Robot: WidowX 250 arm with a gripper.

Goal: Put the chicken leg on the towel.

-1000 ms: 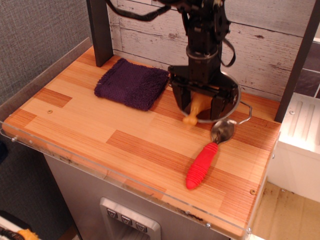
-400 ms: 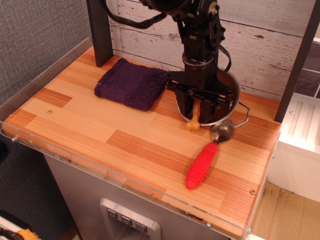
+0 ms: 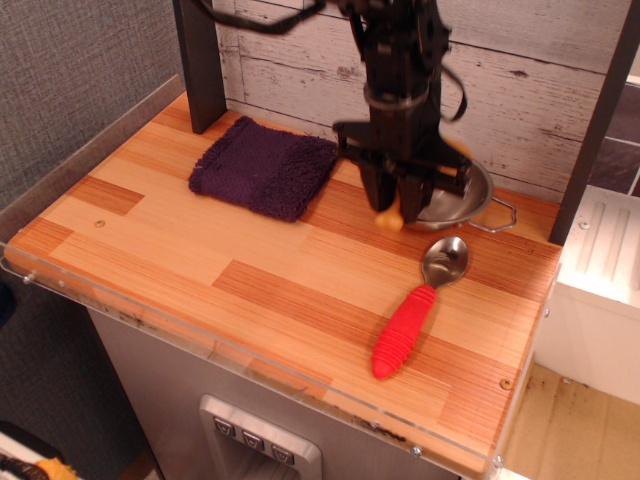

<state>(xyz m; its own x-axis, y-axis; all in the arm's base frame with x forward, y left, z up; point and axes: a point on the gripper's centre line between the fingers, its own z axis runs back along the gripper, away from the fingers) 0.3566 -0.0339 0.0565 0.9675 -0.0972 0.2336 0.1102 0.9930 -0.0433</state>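
Observation:
My gripper (image 3: 398, 203) hangs from the black arm just left of the steel bowl and is shut on the chicken leg (image 3: 391, 217). The orange-tan leg hangs down between the fingers, its knob end lowest, a little above the wood. The dark purple towel (image 3: 263, 167) lies flat at the back left of the table, about a hand's width left of the gripper.
A steel bowl (image 3: 466, 197) with a wire handle stands behind and right of the gripper. A red-handled metal spoon (image 3: 418, 305) lies in front of it. A dark post (image 3: 200, 60) stands behind the towel. The table's front edge has a clear plastic lip.
The gripper has risen and shifted slightly back with the chicken leg. The bowl, tilted by the gripper earlier, now sits flat, and the spoon is fully uncovered.

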